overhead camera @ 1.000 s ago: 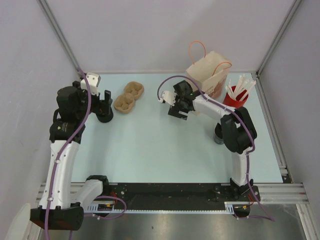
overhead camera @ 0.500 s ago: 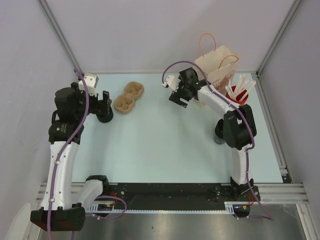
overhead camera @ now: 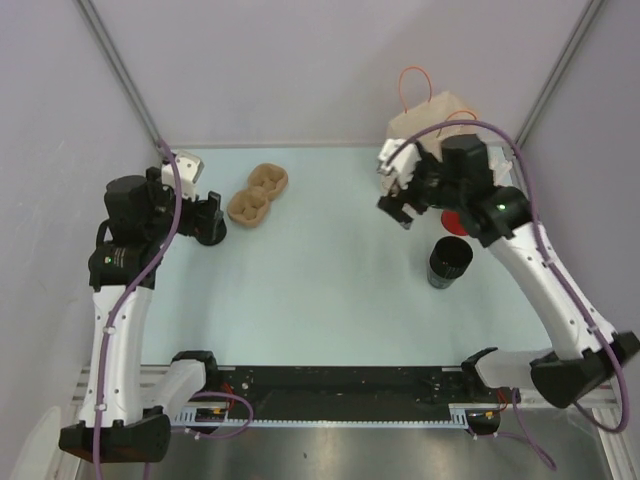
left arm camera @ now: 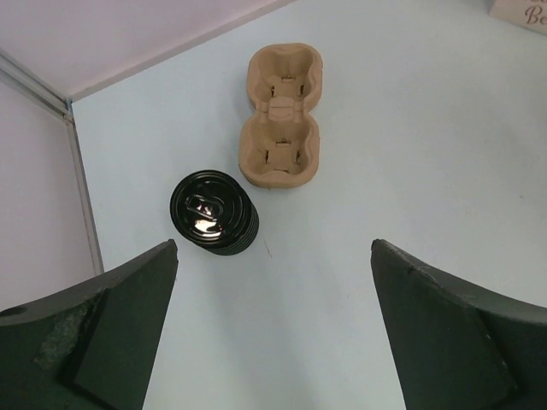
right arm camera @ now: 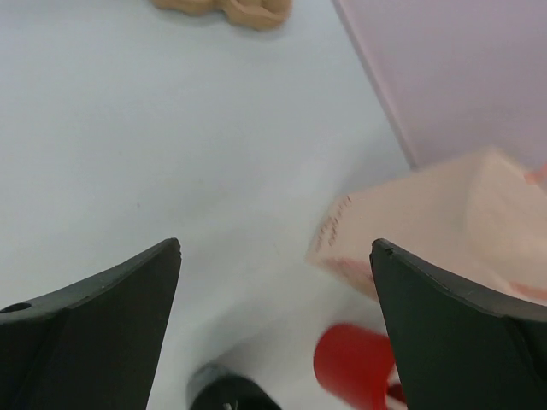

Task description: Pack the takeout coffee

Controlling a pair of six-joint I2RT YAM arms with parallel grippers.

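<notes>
Takeout coffee, the short round black cup with the ringed black lid (left arm camera: 214,213), stands upright on the pale blue table (overhead camera: 320,300) at far left. It is just beside the tan moulded-pulp two-cup carrier (left arm camera: 280,120), not in it. We see no real change there: the cup, the carrier and the left tool (left arm camera: 273,249) sit as they did a second ago. That tool is spread wide, with the cup below it and nothing gripped.

The change is on the right. The right arm has swung up and out, lifting its elbow off the spot by the taller black cup with glossy rim (overhead camera: 450,262), so that cup is now in plain sight. The right tool (right arm camera: 275,248) hangs wide apart and empty over the table, near the tan paper bag with orange handles (overhead camera: 432,112). The bag has shifted back toward the rear wall. The red cup (overhead camera: 455,221) is mostly hidden under the arm.

We judge packing not yet started: the coffee is ungrasped and well apart from the bag. The left arm looks best placed to take it.
</notes>
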